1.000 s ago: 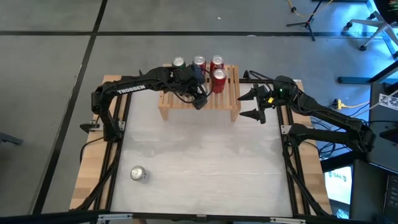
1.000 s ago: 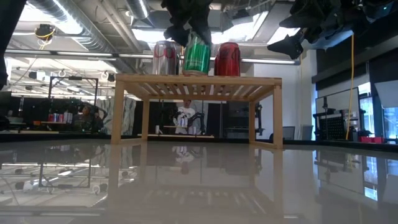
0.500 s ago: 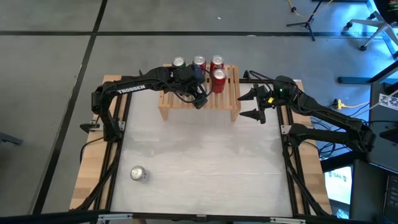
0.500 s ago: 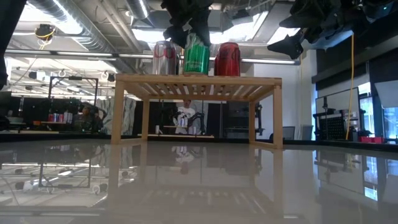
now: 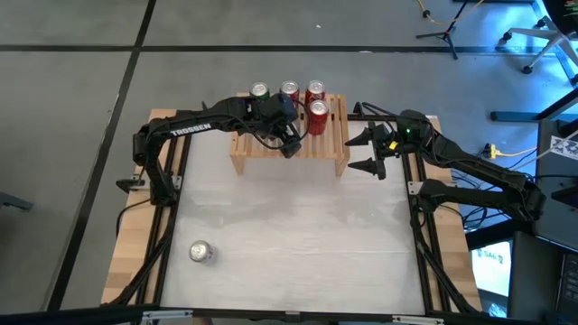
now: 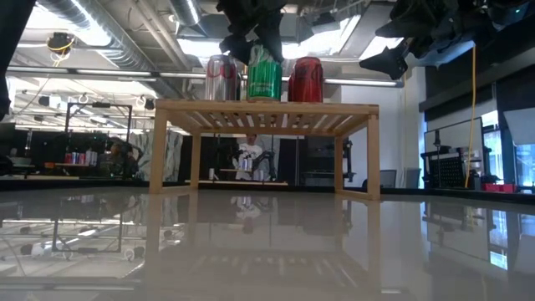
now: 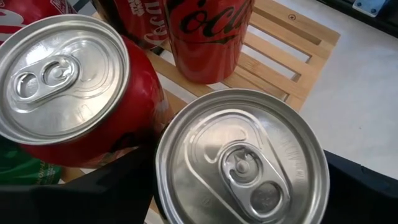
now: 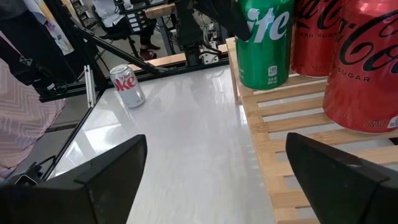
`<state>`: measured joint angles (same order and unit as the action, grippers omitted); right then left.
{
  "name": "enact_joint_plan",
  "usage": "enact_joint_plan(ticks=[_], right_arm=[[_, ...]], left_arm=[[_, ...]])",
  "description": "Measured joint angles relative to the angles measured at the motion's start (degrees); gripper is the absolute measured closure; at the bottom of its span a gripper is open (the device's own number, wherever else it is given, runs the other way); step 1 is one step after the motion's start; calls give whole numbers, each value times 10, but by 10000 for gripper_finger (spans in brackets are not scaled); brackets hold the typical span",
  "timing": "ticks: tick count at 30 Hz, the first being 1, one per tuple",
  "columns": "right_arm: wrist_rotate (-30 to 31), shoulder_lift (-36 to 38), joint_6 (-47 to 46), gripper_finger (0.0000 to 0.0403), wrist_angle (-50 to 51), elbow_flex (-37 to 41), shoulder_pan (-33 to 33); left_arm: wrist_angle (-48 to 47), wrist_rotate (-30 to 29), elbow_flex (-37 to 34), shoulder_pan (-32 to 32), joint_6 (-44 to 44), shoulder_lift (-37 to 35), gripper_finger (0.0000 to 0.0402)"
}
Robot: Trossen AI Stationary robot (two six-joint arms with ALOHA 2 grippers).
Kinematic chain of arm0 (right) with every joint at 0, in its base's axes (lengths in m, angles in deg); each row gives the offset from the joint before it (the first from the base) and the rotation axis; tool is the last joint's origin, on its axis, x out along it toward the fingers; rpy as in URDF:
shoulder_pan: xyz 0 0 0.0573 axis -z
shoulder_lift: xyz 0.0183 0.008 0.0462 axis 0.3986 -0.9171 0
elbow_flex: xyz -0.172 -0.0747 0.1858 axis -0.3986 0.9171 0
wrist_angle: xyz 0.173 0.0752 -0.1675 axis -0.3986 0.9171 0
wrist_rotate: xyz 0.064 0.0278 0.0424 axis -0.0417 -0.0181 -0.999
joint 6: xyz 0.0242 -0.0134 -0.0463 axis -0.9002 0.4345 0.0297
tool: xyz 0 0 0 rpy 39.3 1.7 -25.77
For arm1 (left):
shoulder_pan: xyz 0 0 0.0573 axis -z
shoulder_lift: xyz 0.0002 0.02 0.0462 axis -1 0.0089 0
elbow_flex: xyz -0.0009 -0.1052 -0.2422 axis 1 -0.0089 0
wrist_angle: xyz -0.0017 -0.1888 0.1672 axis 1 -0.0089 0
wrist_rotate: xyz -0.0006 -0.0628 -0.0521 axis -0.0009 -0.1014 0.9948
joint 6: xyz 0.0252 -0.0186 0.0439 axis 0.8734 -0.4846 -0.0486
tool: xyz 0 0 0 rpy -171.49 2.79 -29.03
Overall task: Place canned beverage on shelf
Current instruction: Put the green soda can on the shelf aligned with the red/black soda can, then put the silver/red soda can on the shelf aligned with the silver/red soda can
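Shelf (image 5: 289, 144) stands at the far edge of the surface (image 5: 298, 226), centred between the two arms. Light wood, slatted top, solid side legs.

On the shelf top, high view: silver-topped can (image 5: 259, 91) at far left, red can (image 5: 289, 90) beside it, another red can (image 5: 315, 89) to its right, and a fourth red can (image 5: 318, 112) just nearer than that one. The green can (image 6: 264, 78) stands upright on the slats under the left arm; in the low view it sits between a silver can (image 6: 221, 78) and a red can (image 6: 305, 79).

Left end effector (image 5: 287, 135): over the shelf, directly above the green can. Wrist view looks down on that can's silver lid (image 7: 241, 158), with the dark fingers (image 7: 106, 190) standing off to either side of it. Jaws parted, not clamped on the can; can rests on the shelf. Whether the pads touch the can wall cannot be told.

Right end effector (image 5: 370, 152): waiting just right of the shelf's right end, raised off the surface, jaws spread wide, holding nothing. Its wrist view shows the green can and red cans on the slats.

One more can, silver (image 5: 200, 252), lies on the surface at near left, well apart from the shelf; the right wrist view shows it too (image 8: 127, 86).

Low view background: a person (image 6: 247, 155) visible through the shelf legs, far across the room.
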<state>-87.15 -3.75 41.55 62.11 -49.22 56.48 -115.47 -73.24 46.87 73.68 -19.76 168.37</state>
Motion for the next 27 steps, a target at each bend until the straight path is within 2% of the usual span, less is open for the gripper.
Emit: enact_joint_plan(ticks=[17, 27], right_arm=[[0, 0, 0, 24, 0, 0, 0], [0, 0, 0, 24, 0, 0, 0]], left_arm=[[20, 19, 0, 1, 17, -14, 68], [22, 4, 0, 1, 16, -25, 68]])
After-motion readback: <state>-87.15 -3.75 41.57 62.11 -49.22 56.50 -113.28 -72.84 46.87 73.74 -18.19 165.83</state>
